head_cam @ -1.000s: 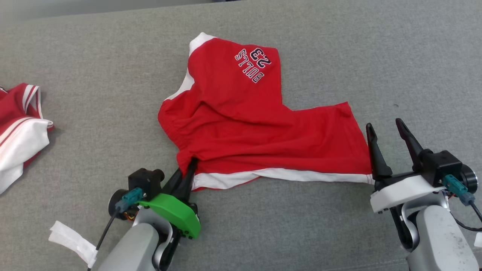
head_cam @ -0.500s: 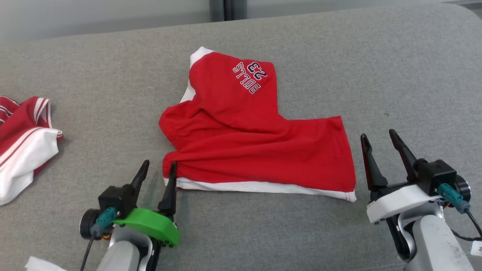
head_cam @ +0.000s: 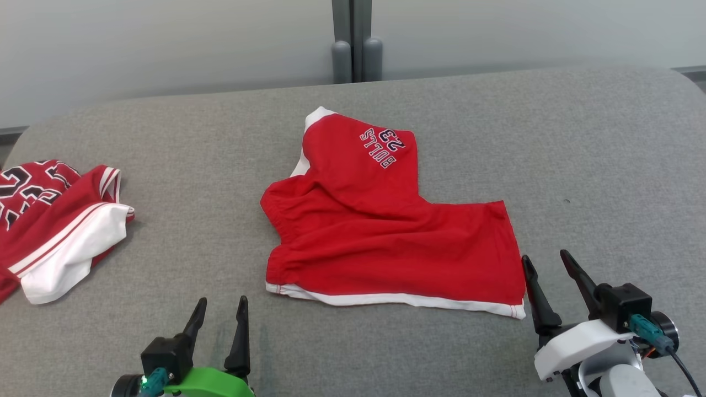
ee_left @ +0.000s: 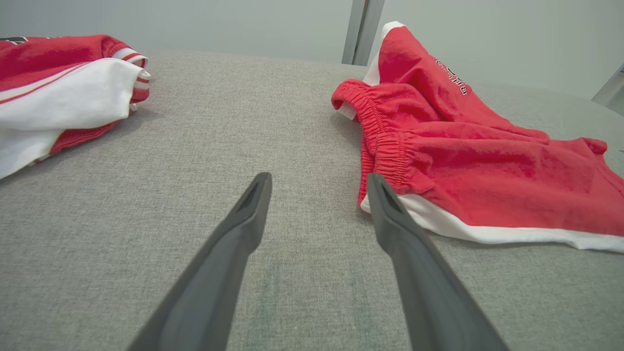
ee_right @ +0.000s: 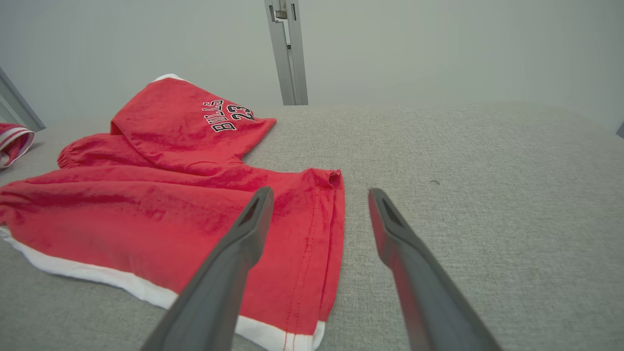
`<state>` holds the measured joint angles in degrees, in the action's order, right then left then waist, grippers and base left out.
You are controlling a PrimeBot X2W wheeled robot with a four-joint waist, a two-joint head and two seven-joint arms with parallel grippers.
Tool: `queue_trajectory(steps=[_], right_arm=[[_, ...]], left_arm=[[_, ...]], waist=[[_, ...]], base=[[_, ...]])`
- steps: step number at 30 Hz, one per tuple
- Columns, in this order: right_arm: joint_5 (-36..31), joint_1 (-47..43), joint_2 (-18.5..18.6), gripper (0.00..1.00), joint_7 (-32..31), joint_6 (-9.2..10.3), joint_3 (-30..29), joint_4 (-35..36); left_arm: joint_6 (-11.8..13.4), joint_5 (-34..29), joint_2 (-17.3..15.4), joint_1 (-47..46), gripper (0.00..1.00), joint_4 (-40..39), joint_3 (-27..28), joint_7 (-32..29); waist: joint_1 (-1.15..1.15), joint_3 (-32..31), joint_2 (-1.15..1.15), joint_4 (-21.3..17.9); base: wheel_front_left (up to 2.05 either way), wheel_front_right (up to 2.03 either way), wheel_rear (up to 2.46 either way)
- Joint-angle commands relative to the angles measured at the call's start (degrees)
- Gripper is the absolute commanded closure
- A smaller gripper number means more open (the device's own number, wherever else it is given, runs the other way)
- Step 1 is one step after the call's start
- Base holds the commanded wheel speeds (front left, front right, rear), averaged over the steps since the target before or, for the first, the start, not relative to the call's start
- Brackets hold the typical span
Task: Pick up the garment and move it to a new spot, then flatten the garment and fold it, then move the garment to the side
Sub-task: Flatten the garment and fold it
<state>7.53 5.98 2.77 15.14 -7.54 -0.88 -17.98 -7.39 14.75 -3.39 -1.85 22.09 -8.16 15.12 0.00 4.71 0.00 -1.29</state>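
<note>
Across the centre of the head view, the red shorts point(head_cam: 386, 242) lie on the grey table point(head_cam: 165, 138). One leg is spread toward the right and the other is folded up toward the top, its "BULLS 23" lettering upside down. White trim runs along the lower edge. The left gripper point(head_cam: 223, 300) sits at lower left, fingers apart and empty, near the shorts' lower left corner. The right gripper point(head_cam: 545, 256) sits at lower right, fingers apart and empty, just beside the lower right corner. A second red-and-white garment point(head_cam: 60, 231) lies at the left edge, well apart.

Left wrist view: the left gripper point(ee_left: 319, 178) is spread over bare table. The shorts point(ee_left: 487, 165) are at right, with the elastic waistband just beyond the right-hand fingertip.

Right wrist view: the right gripper point(ee_right: 321, 193) is spread. Its left-hand finger overlaps the shorts' point(ee_right: 170, 204) side edge; contact cannot be told.
</note>
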Motion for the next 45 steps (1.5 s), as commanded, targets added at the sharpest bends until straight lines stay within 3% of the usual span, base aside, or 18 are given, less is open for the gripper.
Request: queue_trajectory(steps=[1, 9, 23, 24, 26, 31, 37, 45], right_arm=[[0.06, -0.81, 0.23, 0.00, 0.01, 0.10, 0.10, -0.27], [-0.85, -0.32, 0.23, 0.00, 0.01, 0.10, 0.83, -1.04], [-1.82, 1.70, 0.23, 0.00, -0.01, 0.10, 0.72, -15.70], [-1.73, 1.98, 0.23, 0.22, -0.07, 0.10, 1.04, -16.81], [-1.38, 2.57, 0.16, 1.00, -0.13, 0.10, 2.03, -18.43], [-0.39, 3.71, 0.18, 1.00, -0.28, 0.10, 3.07, -19.55], [-1.22, 4.74, 0.32, 1.00, -0.01, 0.10, -1.30, -15.09], [-1.46, 5.79, 0.25, 1.00, 0.00, 0.10, -2.12, -12.57]], left_arm=[[-0.16, -0.29, 0.05, 0.73, 0.00, -0.39, 0.03, 0.05], [-0.16, -1.15, 0.30, 0.36, 0.00, -0.95, -0.35, 0.05], [-0.16, -0.49, 0.38, -1.77, 0.00, 0.79, -3.85, 0.05], [-0.16, -0.38, 0.35, -1.89, 0.00, 0.91, -4.02, 0.05], [-0.16, -0.17, 0.23, -2.11, 0.00, 1.02, -4.21, 0.05], [-0.16, 0.76, -0.32, -3.00, 0.00, 0.97, -5.55, 0.04], [-0.16, 2.94, -1.23, -4.39, 0.00, 1.01, -9.91, 0.04], [-0.16, 6.65, -3.97, -6.58, 0.00, 2.05, -15.87, 0.04]], waist=[[0.00, -0.70, 0.00, 0.55], [0.00, 0.79, 0.00, 0.97], [0.00, 3.65, 0.00, 2.33], [0.00, 3.74, 0.00, 2.38], [0.00, 3.93, 0.00, 2.46], [0.00, 4.59, 0.00, 2.42], [0.00, 5.83, 0.00, 1.70], [0.00, 7.22, 0.00, 0.40]], base=[[0.00, 0.00, 0.00], [0.00, 0.00, 0.00], [0.00, 0.00, 0.00], [0.00, 0.00, 0.00], [0.00, 0.00, 0.00], [0.00, 0.00, 0.00], [0.00, 0.00, 0.00], [0.00, 0.00, 0.00]])
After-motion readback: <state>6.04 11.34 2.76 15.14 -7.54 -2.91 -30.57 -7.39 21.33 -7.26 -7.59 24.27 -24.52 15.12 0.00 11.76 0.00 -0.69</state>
